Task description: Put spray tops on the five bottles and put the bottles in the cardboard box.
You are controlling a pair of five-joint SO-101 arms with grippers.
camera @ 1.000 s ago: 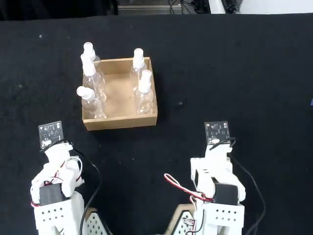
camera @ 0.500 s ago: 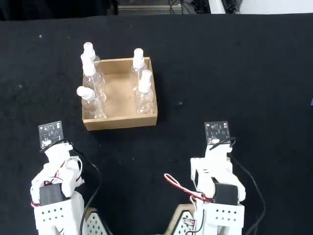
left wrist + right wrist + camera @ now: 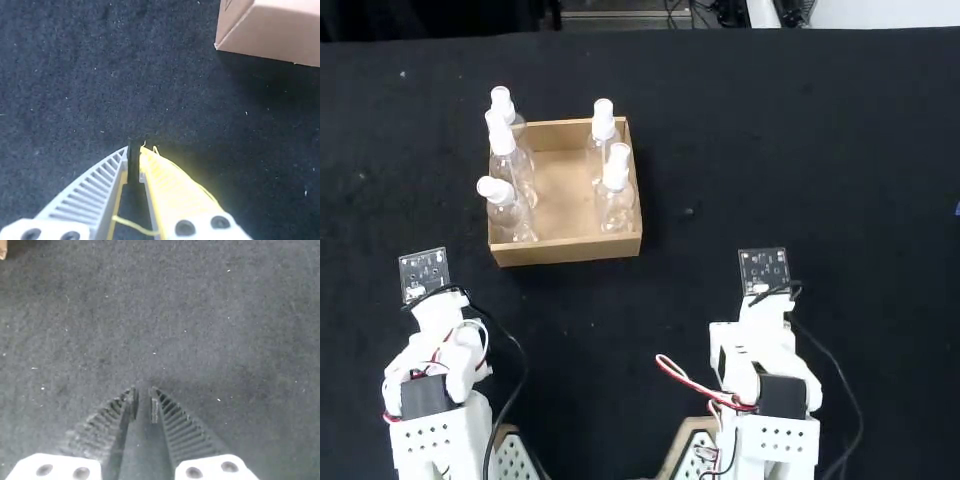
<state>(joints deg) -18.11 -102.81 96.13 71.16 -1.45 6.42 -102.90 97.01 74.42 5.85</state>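
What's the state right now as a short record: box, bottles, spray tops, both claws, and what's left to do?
cardboard box: on the black table, left of centre in the high view
bottles: five, upright, apparently all in the box; three along one side, two along the other
spray tops: white, one on each bottle
left claw: shut, empty, over the table near a box corner
right claw: shut, empty, over the table
left to do: seemingly nothing
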